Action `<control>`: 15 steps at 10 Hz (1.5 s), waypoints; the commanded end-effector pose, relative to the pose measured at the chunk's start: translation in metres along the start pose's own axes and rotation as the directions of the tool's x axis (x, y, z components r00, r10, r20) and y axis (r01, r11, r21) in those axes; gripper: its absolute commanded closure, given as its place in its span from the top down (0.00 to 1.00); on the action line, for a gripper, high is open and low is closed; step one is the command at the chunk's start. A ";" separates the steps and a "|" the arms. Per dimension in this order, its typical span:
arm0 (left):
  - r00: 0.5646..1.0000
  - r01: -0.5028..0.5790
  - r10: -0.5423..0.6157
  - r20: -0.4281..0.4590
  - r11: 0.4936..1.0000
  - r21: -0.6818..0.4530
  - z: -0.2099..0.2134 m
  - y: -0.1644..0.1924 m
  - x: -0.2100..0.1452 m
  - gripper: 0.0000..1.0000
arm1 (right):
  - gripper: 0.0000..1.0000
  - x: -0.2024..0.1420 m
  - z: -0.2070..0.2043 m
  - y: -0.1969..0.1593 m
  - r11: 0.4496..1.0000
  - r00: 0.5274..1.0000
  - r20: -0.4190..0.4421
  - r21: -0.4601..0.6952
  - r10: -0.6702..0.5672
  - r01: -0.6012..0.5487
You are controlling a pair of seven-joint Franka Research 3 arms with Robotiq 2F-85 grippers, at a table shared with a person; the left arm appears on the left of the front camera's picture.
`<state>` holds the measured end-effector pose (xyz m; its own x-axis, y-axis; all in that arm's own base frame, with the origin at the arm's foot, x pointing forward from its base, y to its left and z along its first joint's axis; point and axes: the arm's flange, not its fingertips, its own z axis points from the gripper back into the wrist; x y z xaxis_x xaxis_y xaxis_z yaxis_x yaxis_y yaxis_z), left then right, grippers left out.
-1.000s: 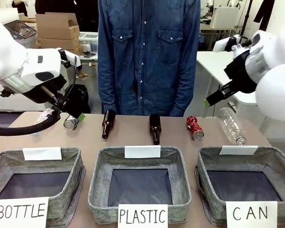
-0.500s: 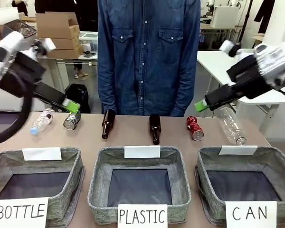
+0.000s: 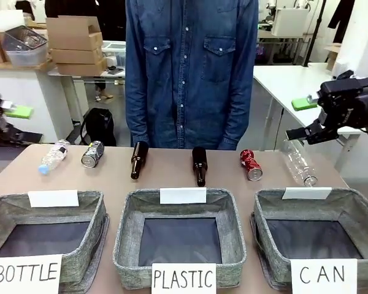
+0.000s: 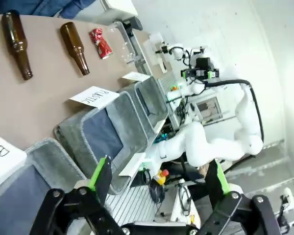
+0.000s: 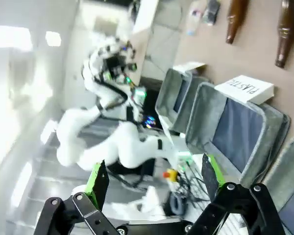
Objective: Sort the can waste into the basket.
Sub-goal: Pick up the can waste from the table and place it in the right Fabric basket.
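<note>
Robotics lab, white worktable (image 3: 281, 78), stacked cardboard boxes (image 3: 75, 40)

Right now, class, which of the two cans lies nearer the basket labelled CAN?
The red can, just beyond the far left corner of the CAN basket; the black-and-silver can lies far left, behind the BOTTLE basket.
</note>
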<state>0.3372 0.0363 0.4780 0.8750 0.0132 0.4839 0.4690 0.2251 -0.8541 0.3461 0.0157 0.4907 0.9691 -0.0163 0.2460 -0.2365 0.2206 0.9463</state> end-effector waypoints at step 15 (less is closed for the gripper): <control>0.986 -0.035 0.152 -0.068 0.586 0.809 -0.069 0.031 0.101 1.00 | 1.00 0.000 0.000 0.000 1.000 1.000 0.000 0.000 0.000 0.000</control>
<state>0.4235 -0.0217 0.4897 0.8818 -0.1156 0.4572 0.3021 0.8829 -0.3596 0.3422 0.0131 0.4888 0.9769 -0.0121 0.2135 -0.2040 0.2469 0.9473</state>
